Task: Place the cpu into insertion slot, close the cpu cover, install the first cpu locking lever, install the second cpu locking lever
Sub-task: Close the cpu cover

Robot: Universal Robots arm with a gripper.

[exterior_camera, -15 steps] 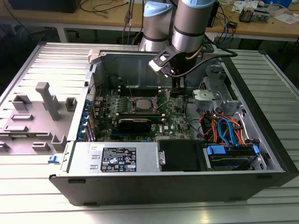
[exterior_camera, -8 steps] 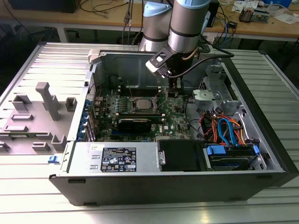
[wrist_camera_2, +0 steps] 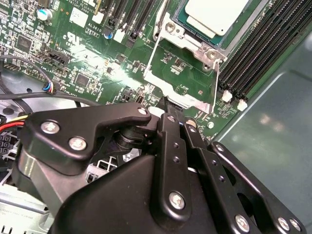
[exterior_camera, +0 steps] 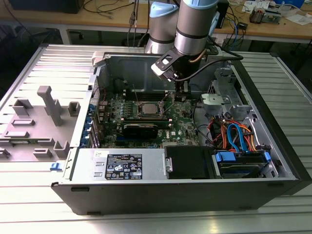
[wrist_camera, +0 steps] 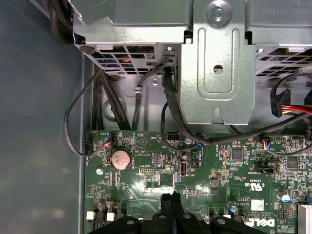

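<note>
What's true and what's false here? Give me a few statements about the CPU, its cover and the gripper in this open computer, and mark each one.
1. The cpu sits in the insertion slot. True.
2. The cpu cover is closed over the chip. False: it is swung open, off the chip, and the motherboard shows through its window.
3. The gripper is close by the open cover's outer edge. True.
4. No coin cell is on the motherboard. False: a round silver coin cell sits on it.
</note>
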